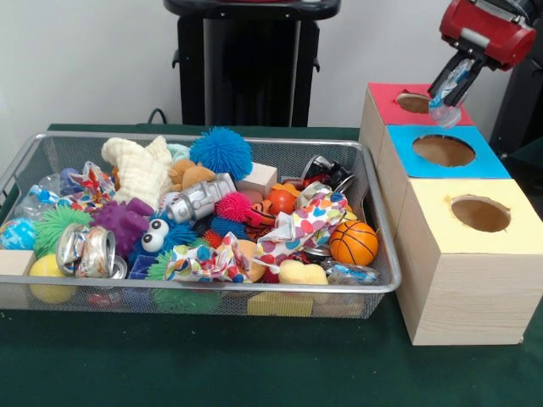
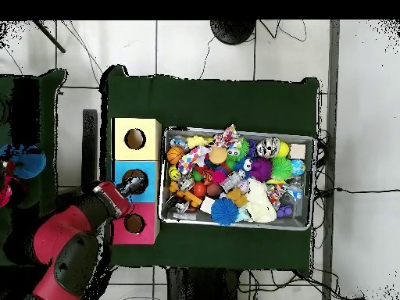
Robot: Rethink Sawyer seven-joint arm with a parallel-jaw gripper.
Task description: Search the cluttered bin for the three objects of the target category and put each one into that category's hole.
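Observation:
My gripper [image 1: 450, 91] hangs at the right, above the boxes, shut on a see-through bottle [image 1: 446, 111] with a blue-white label. The bottle points down over the far edge of the blue-topped box [image 1: 407, 161], just by the red-topped box's hole [image 1: 413, 103]. In the overhead view the gripper [image 2: 131, 186] is over the blue box [image 2: 121, 168]. The wire mesh bin [image 1: 212, 291] is full of toys. A second see-through bottle [image 1: 38, 200] lies at its left end. A third clear, blue-labelled one [image 1: 348, 273] seems to lie at the front right, partly buried.
A yellow-topped box [image 1: 433, 225] with a round hole stands nearest the camera, then blue, then red [image 1: 386, 106]. The bin holds crushed cans [image 1: 85, 250], patterned paper wads [image 1: 297, 229], a small basketball [image 1: 354, 242], spiky balls and plush toys. The bin's rim [image 2: 234, 131] lies right of the boxes overhead.

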